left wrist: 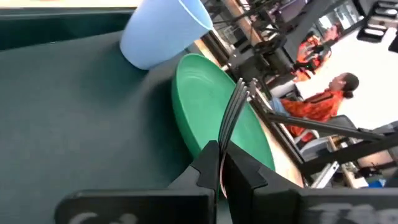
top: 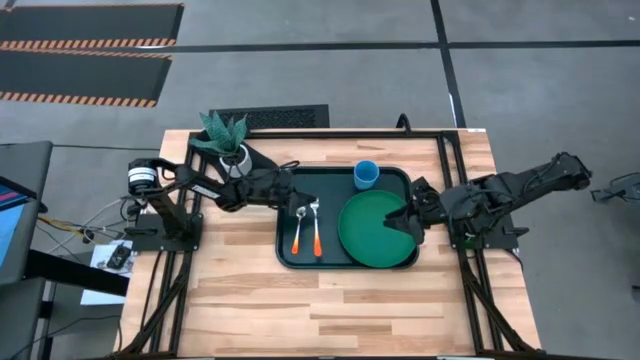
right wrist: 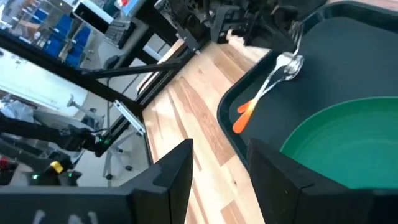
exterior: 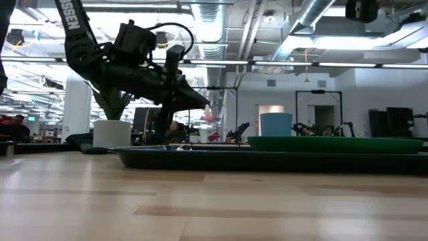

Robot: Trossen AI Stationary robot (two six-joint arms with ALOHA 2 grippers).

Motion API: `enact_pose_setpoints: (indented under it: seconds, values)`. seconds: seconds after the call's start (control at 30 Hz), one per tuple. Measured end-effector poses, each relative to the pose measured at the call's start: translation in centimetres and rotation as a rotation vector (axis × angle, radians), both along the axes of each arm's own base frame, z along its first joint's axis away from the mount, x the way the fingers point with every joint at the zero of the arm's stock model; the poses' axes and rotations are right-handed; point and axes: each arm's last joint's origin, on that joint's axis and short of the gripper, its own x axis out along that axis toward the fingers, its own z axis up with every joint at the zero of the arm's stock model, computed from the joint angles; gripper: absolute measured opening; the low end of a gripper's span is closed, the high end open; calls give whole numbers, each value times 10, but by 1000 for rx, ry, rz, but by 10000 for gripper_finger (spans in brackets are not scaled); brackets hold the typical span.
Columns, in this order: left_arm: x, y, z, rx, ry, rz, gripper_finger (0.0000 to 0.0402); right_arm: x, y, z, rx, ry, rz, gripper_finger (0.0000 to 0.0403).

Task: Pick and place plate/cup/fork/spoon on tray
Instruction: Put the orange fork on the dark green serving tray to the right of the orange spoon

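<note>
The dark tray point(top: 335, 180) lies mid-table. The green plate point(top: 372, 232) lies flat on its right half. The light-blue cup point(top: 366, 175) stands upright at its far right corner. The spoon point(top: 298, 232) lies on the tray's left part, with its bowl toward the far edge. My left gripper point(top: 308, 203) reaches in from the left, above the tray in the low view point(exterior: 200, 102). It is shut on the fork point(top: 316, 230). My right gripper point(top: 408, 215) is open and empty at the plate's right rim. Its fingers stand apart in the right wrist view point(right wrist: 221, 154). My left gripper pinches the fork between its two fingers, just below the tines point(left wrist: 225, 140), which stick out past the fingertips. The fingers come from the table's left, slanting down, and lie across the fork. The orange handle point(top: 317, 242) points toward the near edge. The fork looks lifted off the tray.
A white plant pot point(top: 235, 155) with a spiky plant stands just off the tray's far left corner. It also shows in the low view point(exterior: 112, 132). Bare wood point(top: 330, 310) lies between the tray and the near edge. A person in orange point(left wrist: 317, 102) sits in the room beyond the table.
</note>
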Motion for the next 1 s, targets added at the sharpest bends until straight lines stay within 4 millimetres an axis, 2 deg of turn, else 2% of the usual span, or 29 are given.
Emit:
enact_pose_setpoints:
  seconds: [0.1,0.23,0.37,0.7,1.0]
  values:
    - [4,-1,2,30,14,9,0,0,-1,1,0,-10,-12,174]
    - [3,-3,-9,65,154,53,0,1,-3,0,-6,-5,-23,171]
    - [1,-2,-12,81,206,71,0,0,-3,0,-11,-1,-21,168]
    - [2,-2,-23,74,252,48,0,0,-4,-2,-24,17,-33,166]
    - [1,-2,-26,38,264,80,1,-1,-4,-2,-26,20,-34,164]
